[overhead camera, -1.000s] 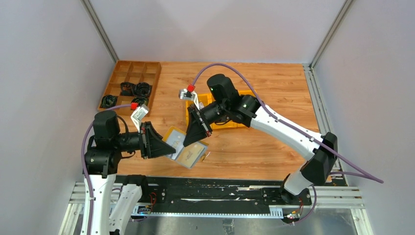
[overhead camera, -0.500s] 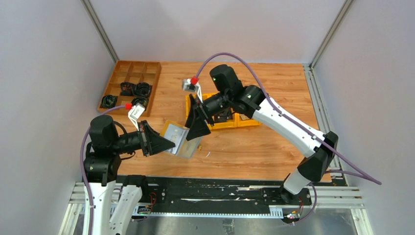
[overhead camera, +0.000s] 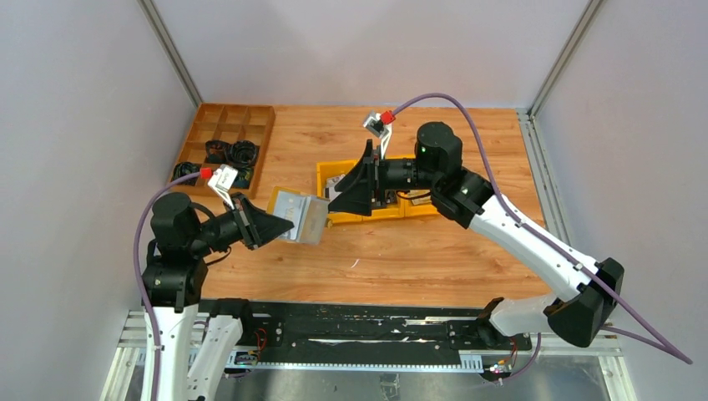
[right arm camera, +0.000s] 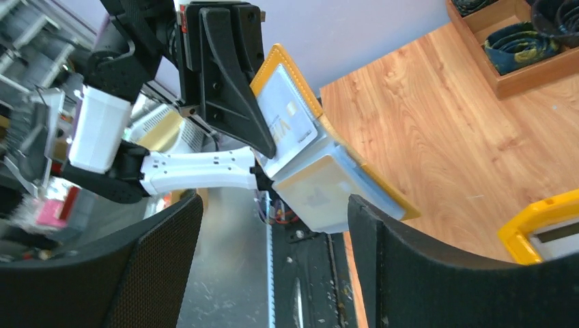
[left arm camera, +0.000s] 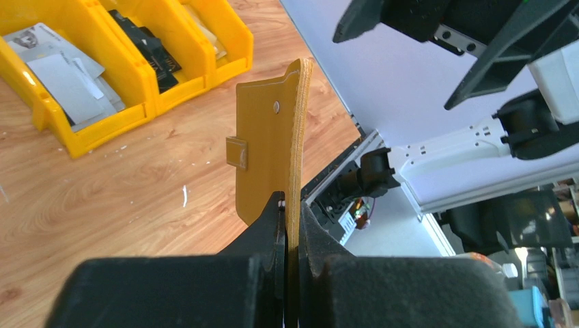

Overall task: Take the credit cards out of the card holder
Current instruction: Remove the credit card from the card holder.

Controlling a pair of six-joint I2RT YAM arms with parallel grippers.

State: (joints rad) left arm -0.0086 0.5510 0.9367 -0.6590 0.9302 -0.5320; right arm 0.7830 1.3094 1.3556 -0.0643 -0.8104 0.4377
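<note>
The left gripper (left arm camera: 290,208) clamps the mustard card holder (overhead camera: 302,219) above the wooden table (overhead camera: 434,251), credit cards (right arm camera: 289,127) in its sleeves. The right gripper (overhead camera: 342,199), jaws wide, hangs at its 2 o'clock.

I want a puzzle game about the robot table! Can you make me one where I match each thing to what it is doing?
Things:
1. card holder
2. right gripper
3. yellow bins
4. wooden tray

What goes with them:
A. has dark coils in it
B. open, holding nothing
C. pinched in the left gripper, up in the air
D. have grey cards lying inside

Right pairs: 1-C, 2-B, 3-D, 4-A
</note>
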